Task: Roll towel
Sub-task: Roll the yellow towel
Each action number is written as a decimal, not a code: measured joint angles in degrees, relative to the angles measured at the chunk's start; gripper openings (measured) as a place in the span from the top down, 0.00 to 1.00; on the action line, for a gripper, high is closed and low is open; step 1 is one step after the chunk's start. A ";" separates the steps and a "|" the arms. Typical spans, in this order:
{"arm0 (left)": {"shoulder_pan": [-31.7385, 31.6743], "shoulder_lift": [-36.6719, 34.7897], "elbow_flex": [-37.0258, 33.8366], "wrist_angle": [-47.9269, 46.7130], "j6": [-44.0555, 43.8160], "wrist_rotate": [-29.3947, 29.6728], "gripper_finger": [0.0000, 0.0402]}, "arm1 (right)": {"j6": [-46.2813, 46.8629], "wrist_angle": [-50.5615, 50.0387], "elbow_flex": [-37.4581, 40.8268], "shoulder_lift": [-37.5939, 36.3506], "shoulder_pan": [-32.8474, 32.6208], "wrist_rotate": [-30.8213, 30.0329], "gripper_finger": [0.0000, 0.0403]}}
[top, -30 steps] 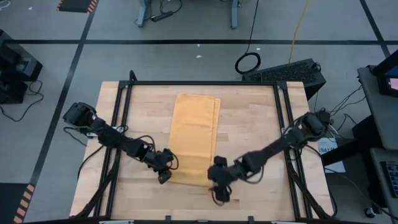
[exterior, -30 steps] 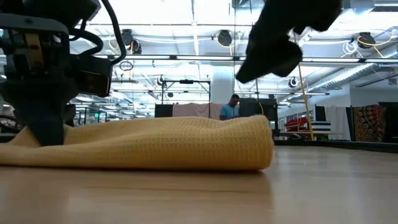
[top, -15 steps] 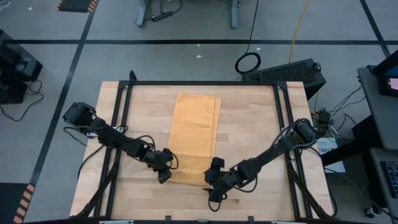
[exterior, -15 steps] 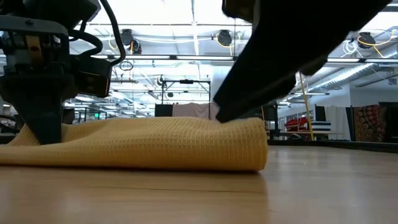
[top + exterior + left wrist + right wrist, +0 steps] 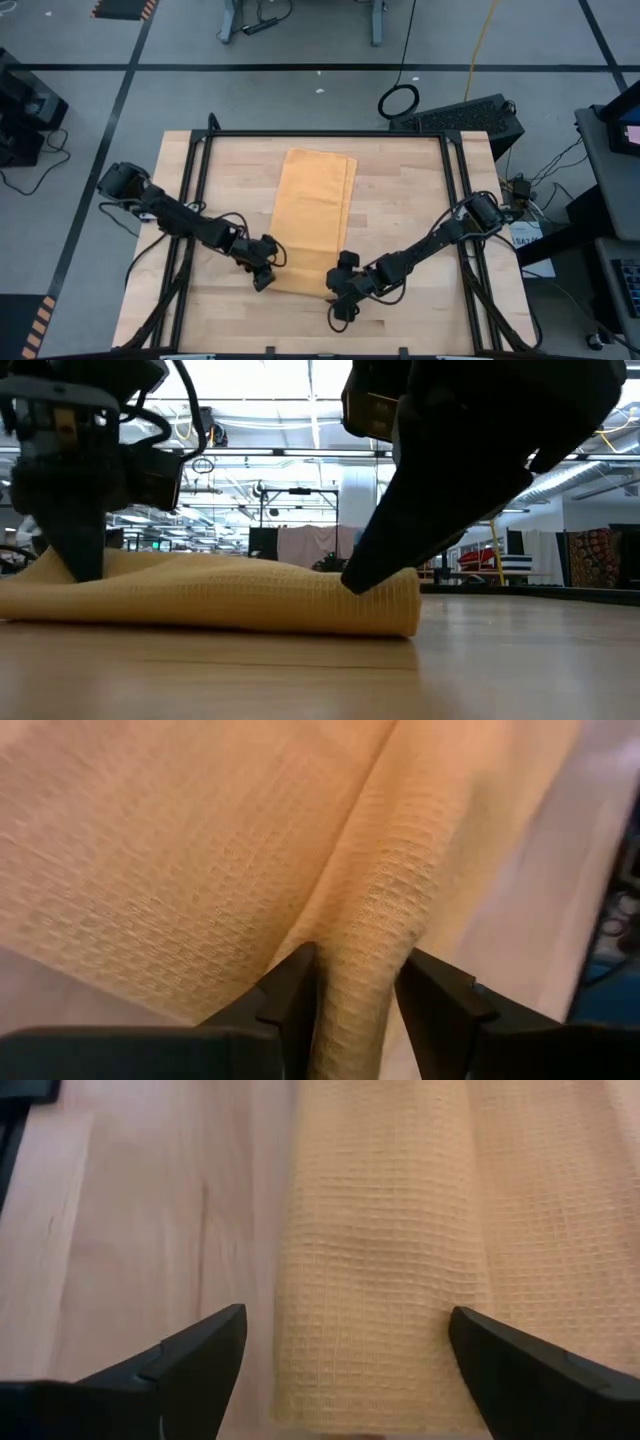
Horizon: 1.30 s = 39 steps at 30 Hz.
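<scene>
— How are the arms posed?

— Both are reached low to the near end of the towel [image 5: 312, 220], which is laid lengthwise on the worktop [image 5: 400, 200]. The left gripper [image 5: 355, 995] is set at its left corner, the right gripper [image 5: 340, 1350] at its right.

— And the fingers?

— A raised fold is flanked closely by the left fingers [image 5: 290, 995]; whether it is pinched cannot be told. The right fingers [image 5: 205, 1350] are spread wide, the towel's rolled edge lying between them.
</scene>
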<state>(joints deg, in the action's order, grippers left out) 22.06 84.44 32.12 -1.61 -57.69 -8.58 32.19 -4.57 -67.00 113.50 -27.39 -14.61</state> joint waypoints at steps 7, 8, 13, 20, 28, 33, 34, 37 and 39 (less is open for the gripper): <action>-1.59 -6.83 0.00 -1.52 5.48 -0.45 0.66 | 0.10 -0.18 0.02 0.08 0.99 0.69 0.16; -1.82 -7.89 0.00 -2.26 6.39 -0.44 0.66 | 0.08 -0.22 0.01 0.08 1.19 1.34 0.16; -2.55 -14.56 0.00 -5.58 14.37 -0.27 0.66 | 0.00 -0.40 0.02 0.08 1.91 1.83 0.16; 2.87 -20.81 1.55 -4.69 23.53 9.22 0.66 | -0.08 -0.70 0.02 0.08 2.33 3.01 0.16; 8.92 -16.36 1.61 -4.77 32.85 9.68 0.46 | 0.08 -1.38 0.04 0.08 3.12 6.21 0.16; 11.65 -10.39 1.60 -4.24 36.39 12.27 0.24 | 0.14 -1.53 0.04 0.08 3.58 7.51 0.19; 12.13 -9.24 1.60 -3.80 37.40 13.54 0.21 | 0.14 -1.54 0.04 0.08 3.66 7.50 0.20; 13.50 -6.42 1.60 -1.93 40.12 18.53 0.13 | 0.62 -1.54 0.04 0.08 3.79 7.56 0.25; 14.50 -4.95 1.60 -0.17 42.42 21.39 0.10 | 1.13 -1.54 0.04 0.08 3.82 7.58 0.29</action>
<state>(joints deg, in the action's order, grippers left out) 36.56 79.49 33.71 -1.78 -15.26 12.81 33.33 -6.11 -66.96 113.58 -23.57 -7.03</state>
